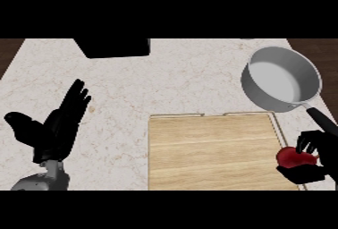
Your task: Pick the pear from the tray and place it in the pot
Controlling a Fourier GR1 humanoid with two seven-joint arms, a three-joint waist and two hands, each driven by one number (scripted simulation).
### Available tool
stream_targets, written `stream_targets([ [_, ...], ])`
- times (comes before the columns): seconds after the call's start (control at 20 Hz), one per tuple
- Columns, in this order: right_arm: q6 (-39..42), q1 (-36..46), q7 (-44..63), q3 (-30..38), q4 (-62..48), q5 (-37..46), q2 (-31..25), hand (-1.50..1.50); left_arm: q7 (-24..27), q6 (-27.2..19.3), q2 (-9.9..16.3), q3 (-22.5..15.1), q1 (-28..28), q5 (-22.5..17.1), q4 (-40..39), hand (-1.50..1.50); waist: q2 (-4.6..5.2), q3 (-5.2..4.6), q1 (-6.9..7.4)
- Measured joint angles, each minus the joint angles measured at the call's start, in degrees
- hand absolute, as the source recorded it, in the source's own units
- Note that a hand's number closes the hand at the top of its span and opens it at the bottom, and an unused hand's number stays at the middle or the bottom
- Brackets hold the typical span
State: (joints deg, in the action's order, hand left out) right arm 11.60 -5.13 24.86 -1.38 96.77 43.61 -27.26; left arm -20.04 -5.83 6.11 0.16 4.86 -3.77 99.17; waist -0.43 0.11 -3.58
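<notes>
A red pear-like fruit (295, 157) sits at the right edge of the wooden tray (211, 152), and my right hand (315, 154) has its fingers and thumb curled round it, hiding part of it. The grey pot (282, 80) stands at the upper right of the counter, its black handle (321, 120) pointing down toward my right hand. My left hand (56, 127) shows at the left over the counter, fingers straight and up, resting open and holding nothing.
A black block (112, 47) sits at the counter's far edge, upper left of centre. The speckled counter (185, 80) stretches between the tray and the pot. Dark floor shows past the counter's left and right top corners.
</notes>
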Motion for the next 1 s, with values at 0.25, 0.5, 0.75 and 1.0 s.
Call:
stream_targets([
  [0.25, -4.3, -6.6, -9.4, 15.1, 1.5, -5.7, -8.1, 1.50, -0.1, 0.1, -0.1, -0.2, -0.1, 0.0, 0.5, 0.00, -0.05, -0.06, 0.46],
  [0.5, -3.2, -11.9, -17.0, 27.8, 7.4, -14.3, -11.7, 1.50, 0.4, 0.1, -0.6, -0.7, 0.2, 0.4, -0.3, 0.00, -0.01, -0.13, 1.06],
  [0.75, -0.4, -13.0, -20.7, 37.6, 15.0, -21.6, -14.0, 1.50, -0.4, 0.4, -0.4, -0.8, 1.0, 0.5, -0.1, 0.00, 0.01, -0.16, 1.66],
  [1.0, 4.0, -10.1, -18.2, 43.6, 21.6, -29.5, -14.6, 1.50, 0.7, 1.3, -0.5, -0.6, 1.5, 0.2, -1.4, 0.00, 0.18, -0.18, 2.50],
])
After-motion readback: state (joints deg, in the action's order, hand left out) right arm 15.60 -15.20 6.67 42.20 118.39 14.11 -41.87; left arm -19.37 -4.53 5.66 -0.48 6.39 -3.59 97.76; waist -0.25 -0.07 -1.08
